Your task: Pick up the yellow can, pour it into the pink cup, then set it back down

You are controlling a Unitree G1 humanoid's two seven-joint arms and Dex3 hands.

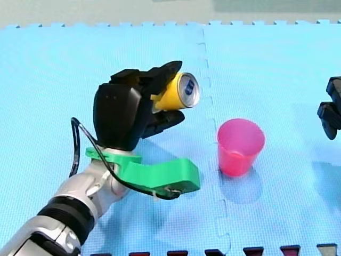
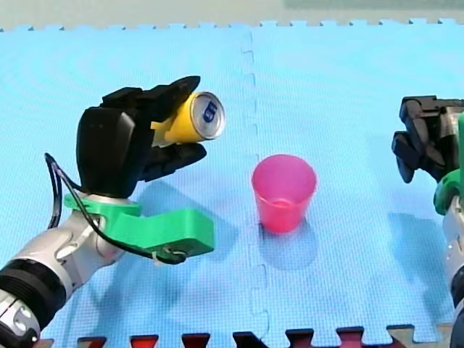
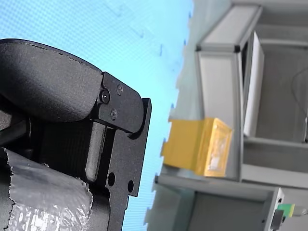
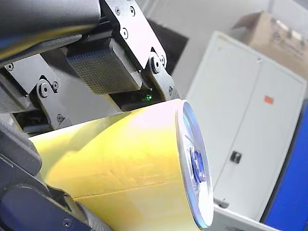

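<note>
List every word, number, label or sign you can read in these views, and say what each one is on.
No text can be read.
Yellow can, held tilted in the left hand: blue mark on its end, blurred.
White cabinet: small red label, too small to read.
Cardboard box: faint print, blurred.
Right hand, at the blue mat's right edge: no text seen.

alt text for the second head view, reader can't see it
The robot's left hand holds a yellow can tipped on its side in the air, left of an upright pink cup standing on the blue foam mat. The right hand is at the view's right edge.
</note>
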